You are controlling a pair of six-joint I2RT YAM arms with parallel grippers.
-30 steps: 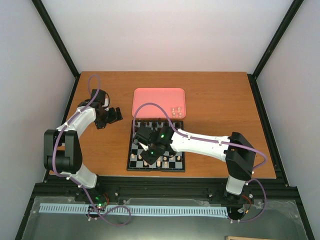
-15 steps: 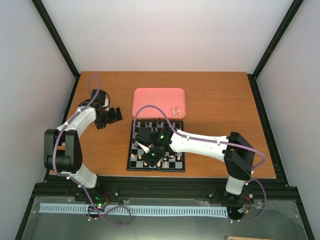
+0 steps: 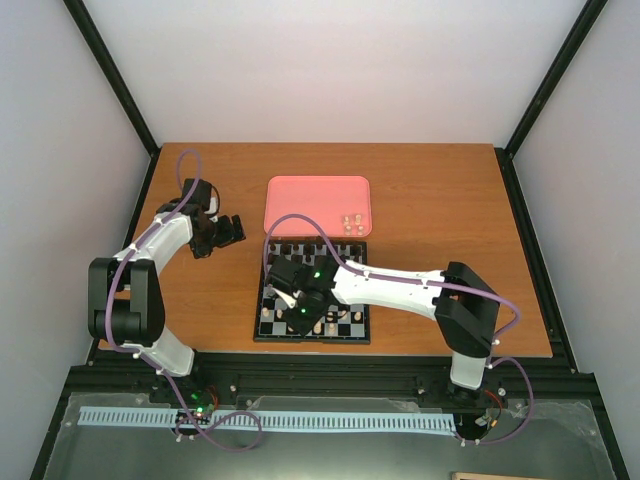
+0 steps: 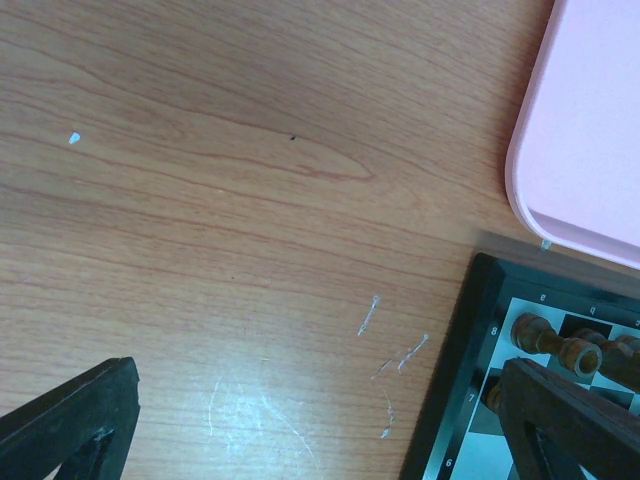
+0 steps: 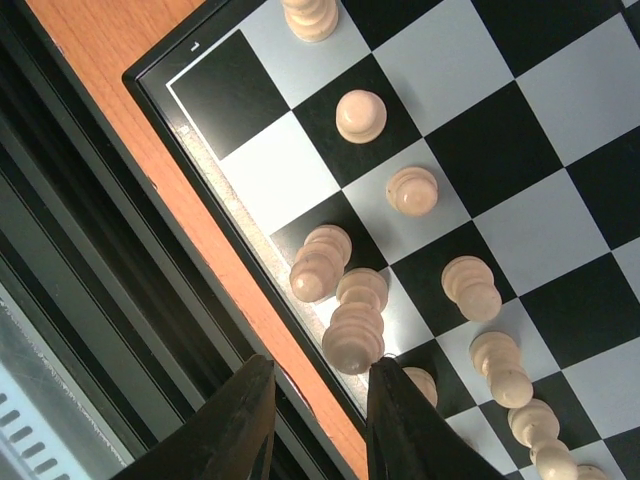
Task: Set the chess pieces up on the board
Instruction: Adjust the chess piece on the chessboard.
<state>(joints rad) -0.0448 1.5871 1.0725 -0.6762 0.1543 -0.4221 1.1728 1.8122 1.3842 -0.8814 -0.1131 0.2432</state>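
Cream chess pieces (image 5: 353,335) stand along the board (image 5: 490,135) near edge; we see the right gripper (image 5: 322,368) slightly parted and empty, the left gripper (image 4: 318,372) spread wide.

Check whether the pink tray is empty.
Not empty: a few cream pieces sit in the near right corner of the tray.

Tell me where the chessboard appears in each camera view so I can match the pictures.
Top external: the board lies at centre, just nearer than the pink tray, partly under the right arm.
Left wrist: the board shows only a corner, at lower right.
Right wrist: the board fills most of the frame, one corner at upper left.
Shared landmark: its black border against the wooden table, in all three.
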